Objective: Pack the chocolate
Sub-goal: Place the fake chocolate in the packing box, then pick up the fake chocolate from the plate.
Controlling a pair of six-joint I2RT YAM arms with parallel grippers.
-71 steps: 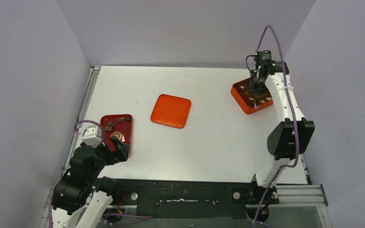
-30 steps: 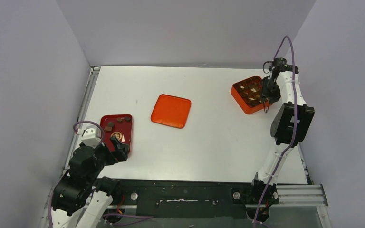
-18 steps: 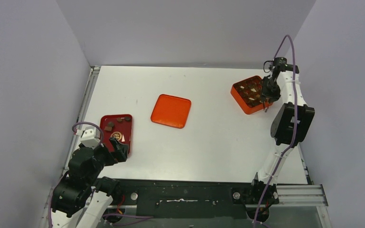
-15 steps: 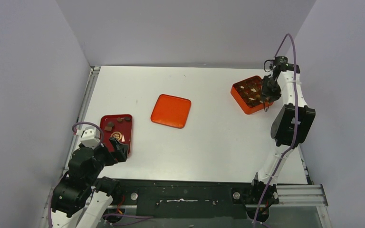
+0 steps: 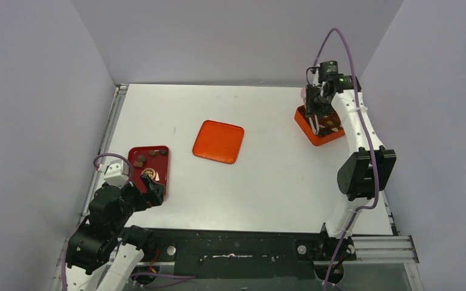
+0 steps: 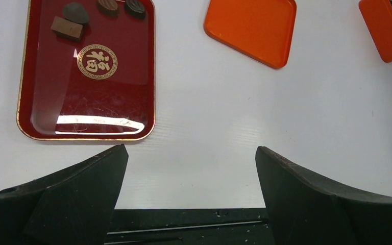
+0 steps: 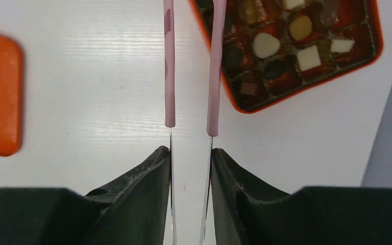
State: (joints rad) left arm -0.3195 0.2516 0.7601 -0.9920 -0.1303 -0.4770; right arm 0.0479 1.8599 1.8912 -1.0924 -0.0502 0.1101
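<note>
Compared with half a second ago, the right arm has swung from the far right side of the orange box [image 5: 323, 140] to above its left part, so the right claw [image 7: 190, 153] now hangs over the box's left edge and hides much of it from the top camera. That claw is clenched on the pink tongs [image 7: 169, 76], whose two thin arms reach forward side by side, their tips out of view at the top of the wrist picture. The left arm has not shifted; the left claw [image 6: 190, 153] is released, jaws spread wide, hovering at the near end of the red tray [image 6: 81, 102].

The chocolate [image 7: 266, 45] mostly fills the box compartments, dark and pale pieces mixed. Four more pieces [image 6: 67, 28] lie at the far end of the tray. The orange lid [image 6: 250, 28] lies flat between tray and box, apart from both.

The tabletop [image 5: 267, 176] is white, closed in by plain pale lavender walls on three sides.
</note>
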